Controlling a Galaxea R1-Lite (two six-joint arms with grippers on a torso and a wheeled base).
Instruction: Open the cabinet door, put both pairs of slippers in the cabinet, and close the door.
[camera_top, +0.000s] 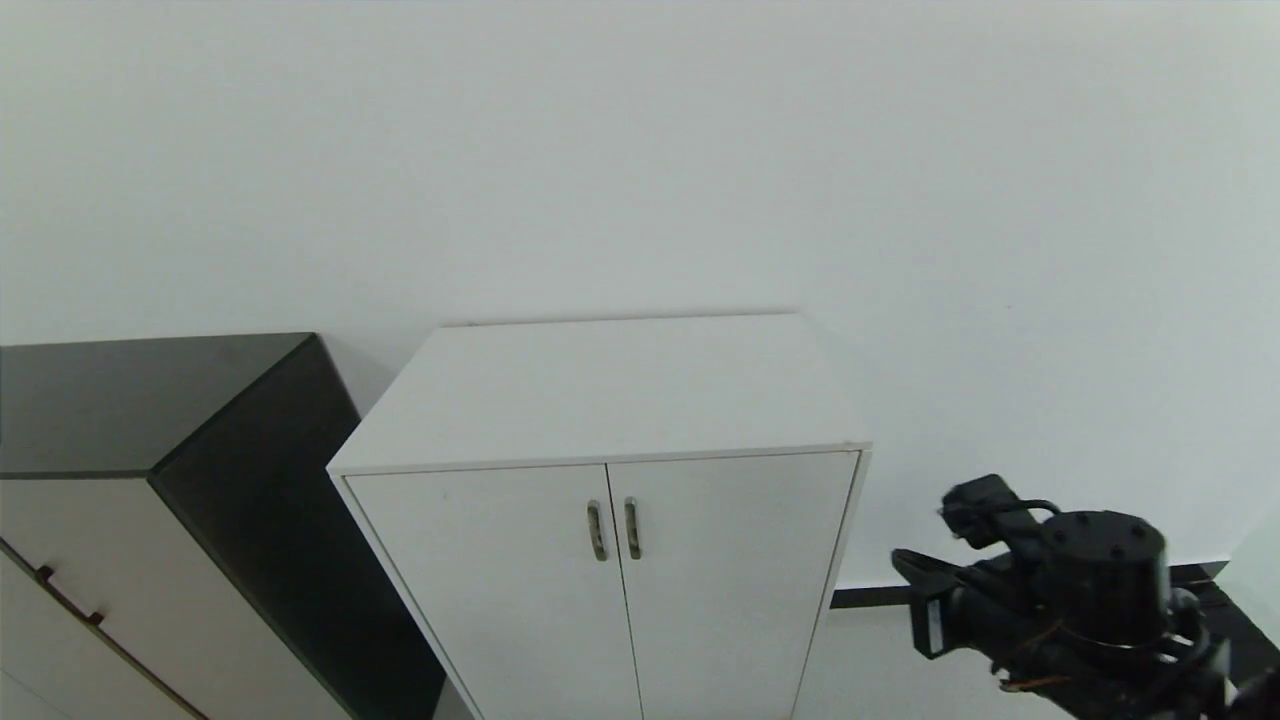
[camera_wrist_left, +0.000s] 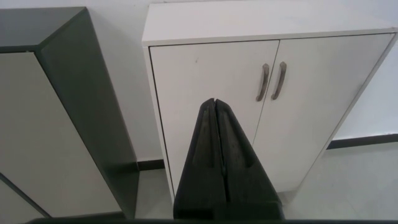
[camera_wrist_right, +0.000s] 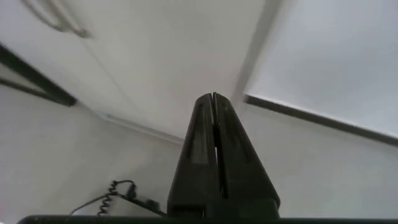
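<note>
Both clenched empty, left claw (camera_wrist_left: 215, 107) faces cabinet handles (camera_wrist_left: 280, 79) while right claw (camera_wrist_right: 214, 101) overlooks a coiled cable (camera_wrist_right: 117, 190).

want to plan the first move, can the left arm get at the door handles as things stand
Probably yes: the left gripper points at the cabinet front, with nothing between it and the handles. It is shut, so it would need to open first.

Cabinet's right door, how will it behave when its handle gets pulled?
The right door probably swings as a rigid panel, hinged at its outer edge, since its handle sits by the centre seam. That slim, metallic handle may be slippery.
</note>
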